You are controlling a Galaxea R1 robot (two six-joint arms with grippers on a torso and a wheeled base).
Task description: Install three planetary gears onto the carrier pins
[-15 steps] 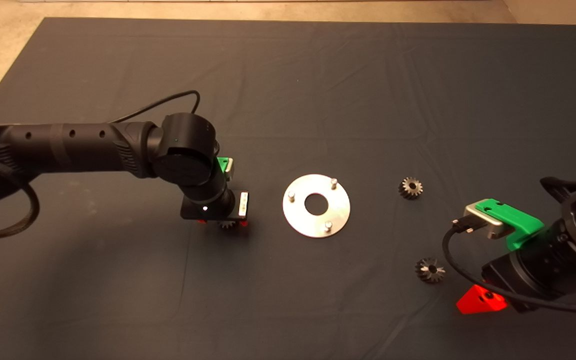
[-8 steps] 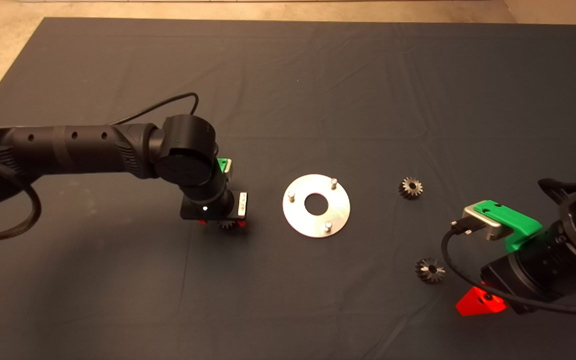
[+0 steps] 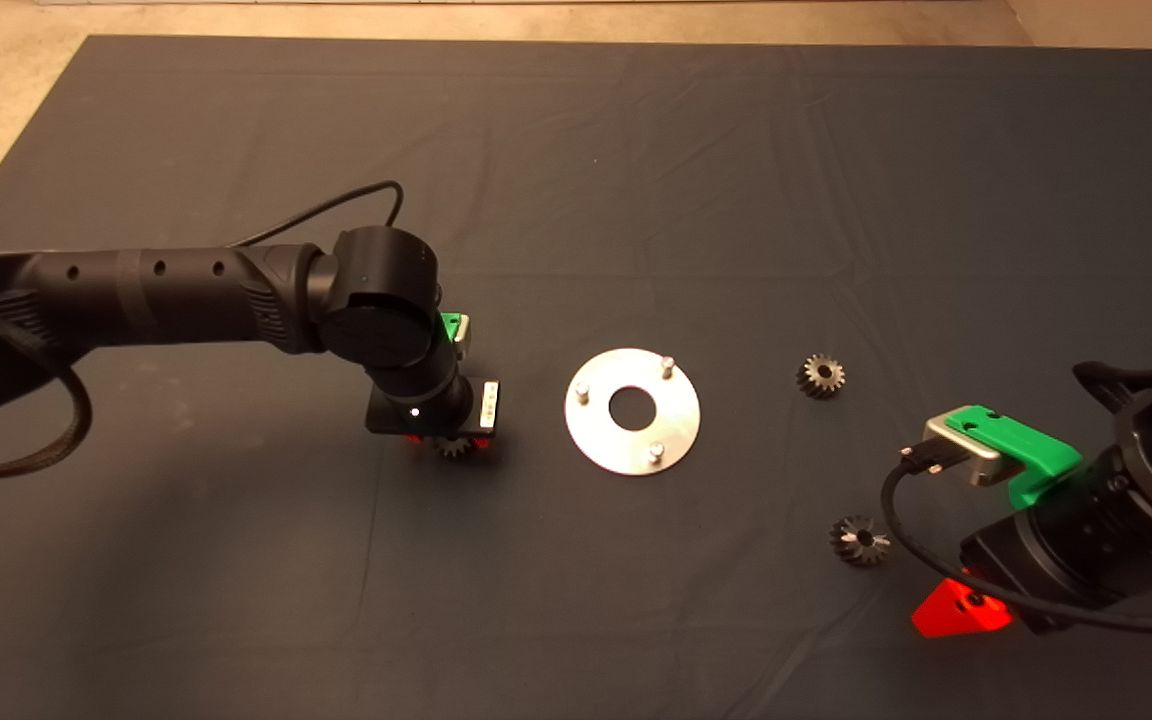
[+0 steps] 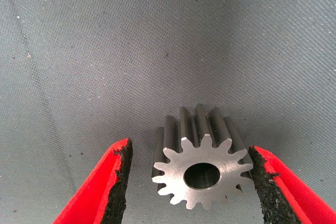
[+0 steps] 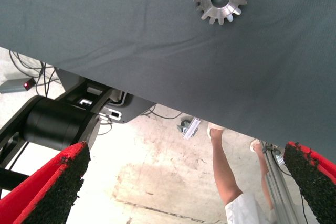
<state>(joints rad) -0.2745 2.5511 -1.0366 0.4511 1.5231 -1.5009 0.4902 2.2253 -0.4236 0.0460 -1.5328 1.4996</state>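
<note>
Between the pads of your left hand sits one gear, lying flat on the tabletop with its bore facing up; the hand is spread, one pad clear of the teeth, the other at or almost on them. Centre the hand on the gear before closing, so both pads meet teeth together and it lifts level. That gear lies just left of the disc, whose three pins are all bare. Two more gears wait right of the disc. Your right hand is parked wide open at the lower right, holding nothing.
</note>
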